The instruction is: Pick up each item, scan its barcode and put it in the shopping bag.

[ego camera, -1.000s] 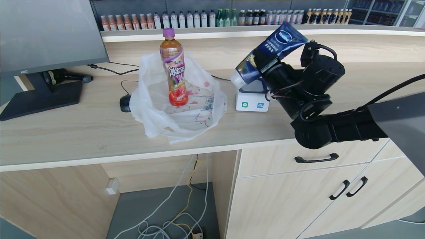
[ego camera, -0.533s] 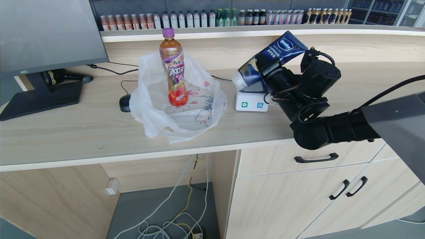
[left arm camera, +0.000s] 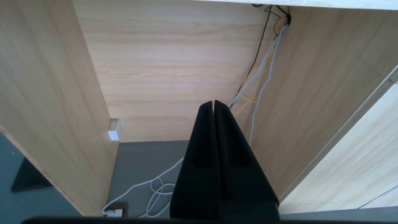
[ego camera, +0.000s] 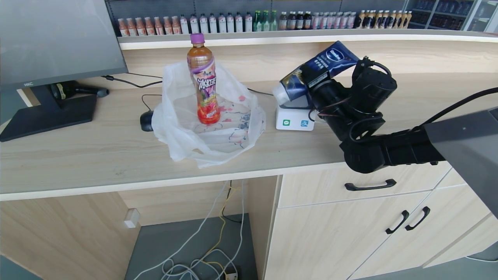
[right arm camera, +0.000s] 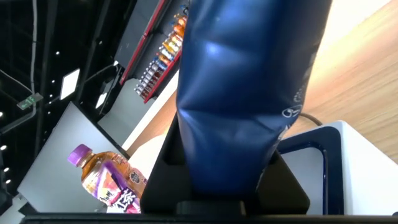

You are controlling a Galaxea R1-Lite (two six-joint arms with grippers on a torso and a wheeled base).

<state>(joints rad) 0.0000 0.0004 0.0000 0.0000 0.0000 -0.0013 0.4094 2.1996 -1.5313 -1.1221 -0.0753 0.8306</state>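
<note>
Head view: the right arm reaches in from the right, over the right part of the worktop (ego camera: 78, 155). Its wrist is bent upward, and the right end effector (ego camera: 316, 82) is clamped on a blue tube (ego camera: 330, 58). The tube is tilted, with its white cap end low, just above the white scanner box (ego camera: 293, 116). Left of the scanner a strip of bare worktop separates it from the white shopping bag (ego camera: 210, 132), which lies open. A drink bottle (ego camera: 203, 81) stands upright inside the bag. A dark mouse (ego camera: 146, 120) sits just beside the bag's far-left edge. Farther left are a monitor (ego camera: 54, 39) and a handheld scanner (ego camera: 74, 90). A raised ledge closes the worktop at the back.

Left wrist view: the left end effector (left arm camera: 214, 143) hangs below the worktop with its fingers pressed together. It faces an open recess between wooden side panels, where cables (left arm camera: 261, 74) run down the back wall.

Right wrist view: the tube (right arm camera: 249, 93) sits between the dark fingers. The scanner (right arm camera: 339, 168) is close beyond it and the bottle (right arm camera: 109, 177) farther off.
</note>
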